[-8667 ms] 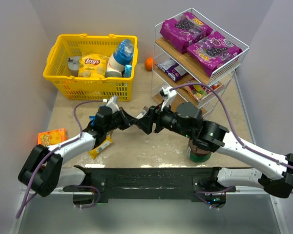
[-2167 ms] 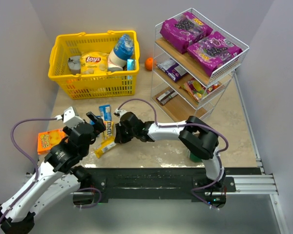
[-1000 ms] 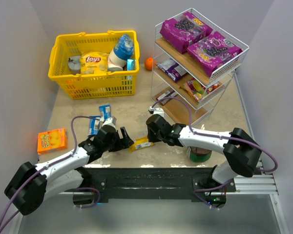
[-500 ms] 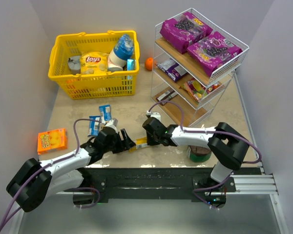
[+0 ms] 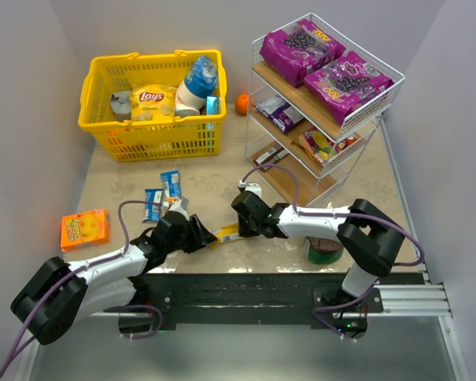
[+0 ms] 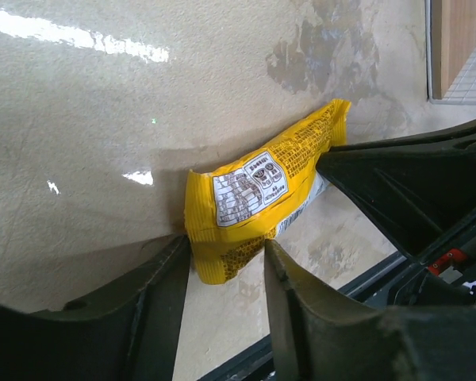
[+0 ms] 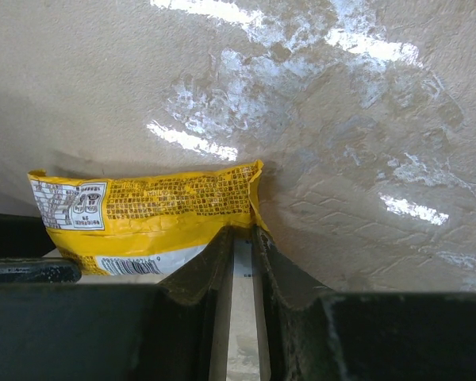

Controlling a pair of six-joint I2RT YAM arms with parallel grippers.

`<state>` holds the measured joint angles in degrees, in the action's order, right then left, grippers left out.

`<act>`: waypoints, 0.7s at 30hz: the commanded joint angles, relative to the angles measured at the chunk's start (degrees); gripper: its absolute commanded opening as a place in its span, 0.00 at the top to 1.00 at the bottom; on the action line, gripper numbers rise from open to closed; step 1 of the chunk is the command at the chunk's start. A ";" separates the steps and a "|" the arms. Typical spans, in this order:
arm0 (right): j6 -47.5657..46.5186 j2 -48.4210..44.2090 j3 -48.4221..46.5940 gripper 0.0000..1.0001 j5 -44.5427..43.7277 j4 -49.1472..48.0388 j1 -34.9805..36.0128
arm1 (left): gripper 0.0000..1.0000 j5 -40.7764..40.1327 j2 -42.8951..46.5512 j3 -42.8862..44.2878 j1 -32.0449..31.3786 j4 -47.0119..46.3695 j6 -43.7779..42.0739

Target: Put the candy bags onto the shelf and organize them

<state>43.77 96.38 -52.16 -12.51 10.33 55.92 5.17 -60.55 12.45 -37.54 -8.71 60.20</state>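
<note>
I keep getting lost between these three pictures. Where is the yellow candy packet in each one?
Top external: the yellow candy packet lies low centre on the table, between the left gripper and the right gripper.
Left wrist: mid-frame, near end between the left gripper's fingers.
Right wrist: lower left, beside the right gripper.
Shared landmark: the right gripper at the packet's end, in all three.

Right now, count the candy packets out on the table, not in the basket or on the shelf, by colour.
blue candy packets: 2
yellow candy packet: 1
Total: 3
</note>
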 commanded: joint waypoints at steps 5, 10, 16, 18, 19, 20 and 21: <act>0.88 0.04 0.57 0.82 -0.85 -0.75 0.33 | 0.63 -1.92 0.44 -1.81 0.19 -4.03 1.76; 0.97 -0.57 0.66 0.82 -0.93 -0.48 0.33 | 0.85 -2.71 0.26 -1.73 0.19 -3.51 1.67; 0.97 -4.44 -0.66 0.79 -1.55 1.01 0.33 | 1.00 -3.85 2.46 -0.50 0.19 -0.08 1.32; -0.17 -7.42 -1.80 0.70 -0.06 1.98 0.42 | 1.00 -3.76 3.25 -0.06 0.18 0.62 1.23; -0.78 -8.82 -2.15 0.66 0.29 2.24 0.76 | 1.00 -3.85 3.51 0.21 0.19 0.80 1.23; -2.01 -10.06 -2.50 0.62 0.56 2.76 0.86 | 1.00 -3.85 3.95 0.56 0.19 0.89 1.32; -2.80 -12.77 -3.29 0.54 1.00 2.94 1.20 | 1.00 -3.85 4.13 0.65 0.19 1.06 1.32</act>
<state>43.59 91.42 -52.14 -12.29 12.23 56.18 2.68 -58.00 11.33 -37.54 -8.49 61.98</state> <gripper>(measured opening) 0.354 0.016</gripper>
